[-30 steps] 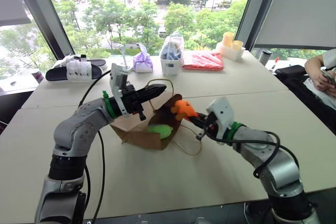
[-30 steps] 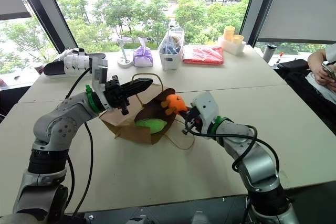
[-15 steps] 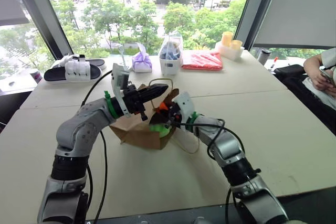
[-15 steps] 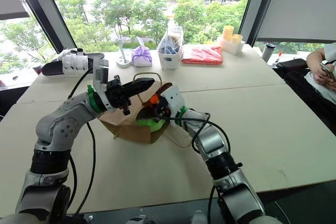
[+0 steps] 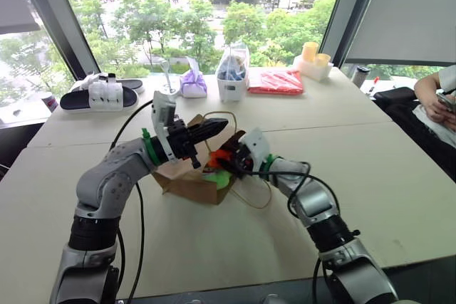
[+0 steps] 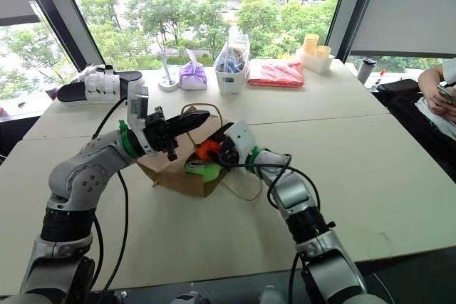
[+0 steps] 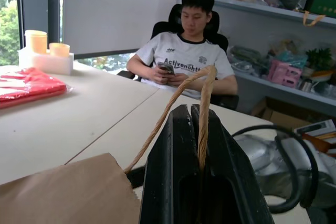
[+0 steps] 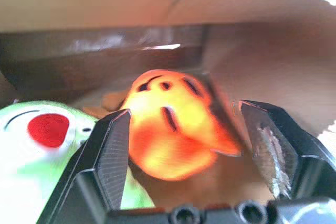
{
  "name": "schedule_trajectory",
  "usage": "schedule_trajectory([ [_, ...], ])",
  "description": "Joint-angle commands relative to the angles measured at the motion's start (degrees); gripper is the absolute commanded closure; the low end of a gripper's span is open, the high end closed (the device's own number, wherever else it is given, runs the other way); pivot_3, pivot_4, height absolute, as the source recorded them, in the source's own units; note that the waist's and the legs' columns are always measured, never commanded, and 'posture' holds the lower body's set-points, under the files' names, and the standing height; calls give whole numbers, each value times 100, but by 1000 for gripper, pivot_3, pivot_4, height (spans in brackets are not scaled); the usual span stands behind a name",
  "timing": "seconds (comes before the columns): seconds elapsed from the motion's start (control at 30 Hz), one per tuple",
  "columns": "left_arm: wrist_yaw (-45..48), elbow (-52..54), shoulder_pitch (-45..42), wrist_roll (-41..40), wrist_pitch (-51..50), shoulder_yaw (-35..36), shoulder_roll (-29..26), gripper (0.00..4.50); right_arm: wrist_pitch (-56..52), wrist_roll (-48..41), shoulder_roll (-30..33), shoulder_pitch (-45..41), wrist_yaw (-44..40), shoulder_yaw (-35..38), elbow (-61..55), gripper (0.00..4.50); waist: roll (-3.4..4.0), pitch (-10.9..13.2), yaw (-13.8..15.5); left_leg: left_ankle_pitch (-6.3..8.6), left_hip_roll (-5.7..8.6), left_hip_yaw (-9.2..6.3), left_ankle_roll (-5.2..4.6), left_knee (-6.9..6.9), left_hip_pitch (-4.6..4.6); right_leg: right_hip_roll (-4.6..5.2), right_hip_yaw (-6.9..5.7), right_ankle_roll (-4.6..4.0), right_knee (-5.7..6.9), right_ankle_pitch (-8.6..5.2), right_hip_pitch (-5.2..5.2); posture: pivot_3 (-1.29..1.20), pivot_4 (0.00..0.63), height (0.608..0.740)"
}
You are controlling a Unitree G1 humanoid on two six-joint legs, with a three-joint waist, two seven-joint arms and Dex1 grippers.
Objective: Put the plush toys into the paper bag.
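Note:
The brown paper bag (image 5: 179, 180) lies on the table with its mouth turned to the right. My left gripper (image 7: 191, 109) is shut on one cord handle (image 7: 202, 103) and holds that side of the mouth up. The orange plush toy (image 8: 173, 124) sits inside the bag between the spread fingers of my right gripper (image 8: 181, 129), which is open, with a gap at one finger (image 8: 270, 148). The green plush toy (image 8: 37, 145) with its red mark lies beside the orange one in the bag. From the head view, my right gripper (image 5: 231, 161) reaches into the bag's mouth.
Along the table's far edge stand a purple tied pouch (image 5: 194, 85), a clear plastic bag with blue contents (image 5: 232, 69), a red packet (image 5: 275, 82), yellow cups (image 5: 313, 58) and a white tray (image 5: 100, 96). A seated person (image 5: 436, 97) is at the right.
My right gripper carried the orange toy leftward from outside the bag's mouth into the bag, then spread its fingers. The left gripper kept still on the handle.

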State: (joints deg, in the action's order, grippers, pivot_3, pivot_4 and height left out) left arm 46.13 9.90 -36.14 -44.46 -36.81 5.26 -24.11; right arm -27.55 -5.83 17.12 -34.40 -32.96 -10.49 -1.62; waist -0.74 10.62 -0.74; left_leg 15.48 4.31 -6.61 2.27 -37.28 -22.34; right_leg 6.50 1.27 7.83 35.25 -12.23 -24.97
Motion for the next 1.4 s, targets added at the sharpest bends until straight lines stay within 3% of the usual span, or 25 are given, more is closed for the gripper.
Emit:
schedule_trajectory([
  [0.03, 23, 143, -110, -33, 83, 48, -2, 4500, -620, -298, 496, 448, -177, 410, -1326, 810, -1, 0, 7, 0, 0, -1, -1, 0, 0, 0, -2, 0, 0, 0, 1, 0, 150, 740],
  [0.27, 57, 83, -140, -18, 92, 10, 61, 4500, -1077, -407, 792, 1274, -55, 608, -1466, 810, -2, -1, -27, 13, -1, 5, -25, 0, 6, -2, 0, -2, 1, 1, 6, 0, 150, 740],
  [0.57, 26, 179, -91, -25, 77, 25, 47, 4500, -518, 52, 665, 1205, 190, 185, -467, 810, -2, -1, -10, 10, -1, 6, -22, -3, 6, -2, 0, -3, 0, 1, 7, 0, 150, 740],
  [0.7, -12, 225, -67, -21, 78, 27, 51, 4500, -382, 217, 635, 1068, 226, 35, -160, 2031, -2, -1, -12, 8, -1, 6, -17, -5, 6, -2, 0, -3, 0, 1, 9, 0, 150, 740],
  [0.8, -45, 242, -55, -10, 95, 38, 59, 4500, -368, 234, 622, 1001, 200, -25, -40, 3670, -2, -1, -12, 7, -1, 5, -15, -4, 7, -2, 0, -3, 1, 2, 9, 0, 150, 740],
  [0.87, -69, 268, -40, -13, 95, 40, 65, 4500, -354, 235, 627, 989, 195, -41, -7, 4458, -2, -1, -1, 6, -1, 5, -13, -5, 7, -2, 0, -3, 0, 2, 10, 0, 150, 740],
  [1.03, -195, 264, -92, -26, 187, 170, 89, 4500, -1107, -324, 608, 696, 170, 541, -591, 4458, -2, -1, 1, 6, -1, 3, -14, -7, 7, -2, -1, -3, 0, 2, 12, 0, 150, 740],
  [1.2, -250, -130, -574, -1, 316, 297, 143, 4500, -2288, -1225, 998, -175, -48, 1374, -1725, 4458, -1, 0, 2, 7, -1, 1, -15, -8, 2, -2, -1, -3, 0, 2, 7, 0, 150, 740],
  [1.4, -136, -826, -965, 286, 646, 170, 243, 4500, -2709, -1475, 1562, -865, -104, 1554, -1962, 4458, -5, -3, 7, 10, -1, 0, -21, -3, 5, -1, -8, -3, -6, 2, 14, 0, 150, 740],
])
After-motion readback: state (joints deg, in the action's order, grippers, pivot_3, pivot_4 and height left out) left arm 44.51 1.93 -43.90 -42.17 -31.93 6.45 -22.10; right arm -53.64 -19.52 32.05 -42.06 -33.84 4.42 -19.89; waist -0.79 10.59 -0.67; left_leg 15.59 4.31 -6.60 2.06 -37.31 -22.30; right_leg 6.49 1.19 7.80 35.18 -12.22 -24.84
